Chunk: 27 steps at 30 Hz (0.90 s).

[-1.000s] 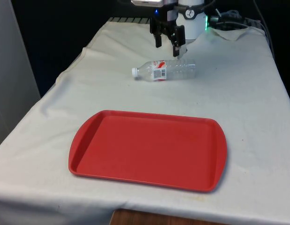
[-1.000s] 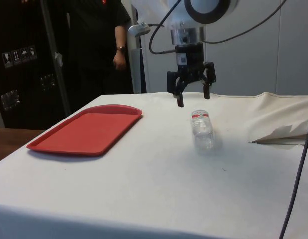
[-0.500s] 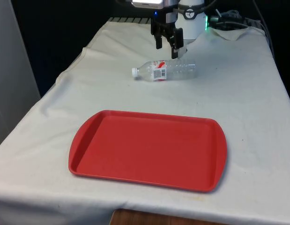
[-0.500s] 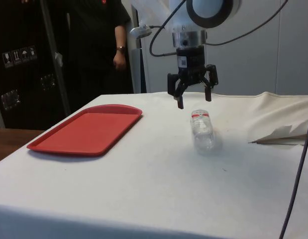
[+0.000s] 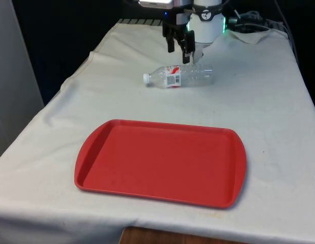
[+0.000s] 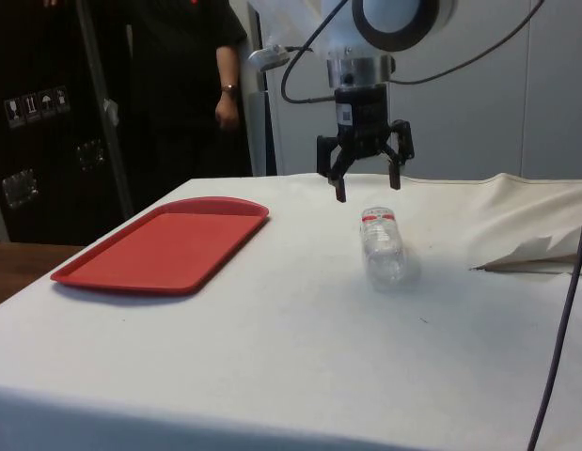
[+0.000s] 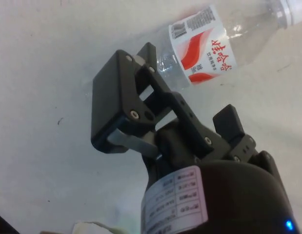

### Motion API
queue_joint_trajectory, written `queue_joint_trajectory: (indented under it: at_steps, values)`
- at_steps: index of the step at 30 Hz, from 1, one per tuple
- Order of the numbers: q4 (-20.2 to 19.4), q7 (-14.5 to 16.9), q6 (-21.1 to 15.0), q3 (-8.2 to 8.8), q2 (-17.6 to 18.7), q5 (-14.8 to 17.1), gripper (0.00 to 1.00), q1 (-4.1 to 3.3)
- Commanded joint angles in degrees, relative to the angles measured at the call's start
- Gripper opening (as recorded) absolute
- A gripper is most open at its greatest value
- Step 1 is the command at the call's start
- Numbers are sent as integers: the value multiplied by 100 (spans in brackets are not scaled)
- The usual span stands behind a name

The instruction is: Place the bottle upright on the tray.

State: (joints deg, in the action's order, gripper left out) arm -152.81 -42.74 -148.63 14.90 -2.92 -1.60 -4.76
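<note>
A clear plastic bottle with a white cap and a red-and-white label lies on its side on the white cloth, cap toward the front view's left. My gripper hovers just above and slightly behind it, open, with nothing between its fingers. From the side, the gripper hangs over the label end of the bottle without touching it. In the wrist view one black finger stands beside the labelled bottle. The red tray lies flat nearer the front edge, apart from the bottle.
A person in dark clothes stands behind the table beyond the tray. The cloth is bunched into a fold to the bottle's right in the side view. Cables lie at the far end.
The gripper has turned slightly about its wrist and edged a little toward the far end, staying open. The bottle and tray have not moved.
</note>
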Motion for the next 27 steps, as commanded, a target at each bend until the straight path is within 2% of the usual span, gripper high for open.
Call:
queue_joint_trajectory:
  at_steps: [1,27]
  values:
    - [6,-74,-69,17,11,-46,100,23]
    - [52,-189,-17,372,6,92,100,11]
